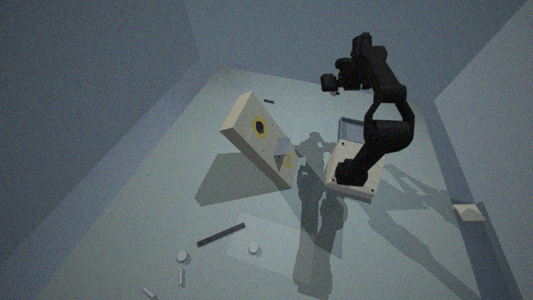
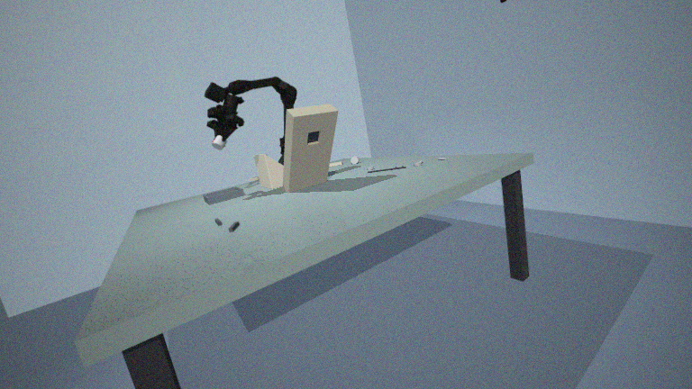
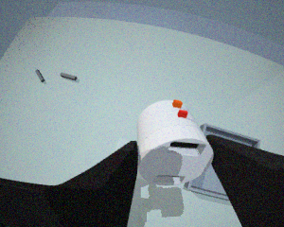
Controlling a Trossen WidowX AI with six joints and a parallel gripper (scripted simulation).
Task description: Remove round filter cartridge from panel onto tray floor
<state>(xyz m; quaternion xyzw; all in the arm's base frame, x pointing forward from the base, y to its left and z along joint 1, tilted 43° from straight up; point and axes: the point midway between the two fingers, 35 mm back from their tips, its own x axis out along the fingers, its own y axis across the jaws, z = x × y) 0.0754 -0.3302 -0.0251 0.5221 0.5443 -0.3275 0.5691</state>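
My gripper (image 1: 334, 90) (image 2: 220, 138) (image 3: 171, 144) is shut on the white round filter cartridge (image 1: 334, 92) (image 2: 218, 143) (image 3: 168, 131) and holds it high in the air. The wrist view shows a dark slot on the cartridge's face and two small tabs, one orange and one red, on its side. The beige service panel (image 1: 245, 117) (image 2: 308, 160) stands on the table, and its yellow-ringed round socket (image 1: 259, 126) is empty. The grey-blue tray (image 1: 350, 121) (image 3: 229, 132) lies beside the arm's base, below and past the cartridge in the wrist view.
The arm stands on a beige base plate (image 1: 376, 180). A grey flap (image 1: 282, 146) and a second yellow ring (image 1: 288, 160) sit on the panel. A dark bar (image 1: 221, 235), two discs (image 1: 182, 255) (image 1: 253, 248) and small pins (image 1: 180, 276) (image 3: 68, 76) lie on the table.
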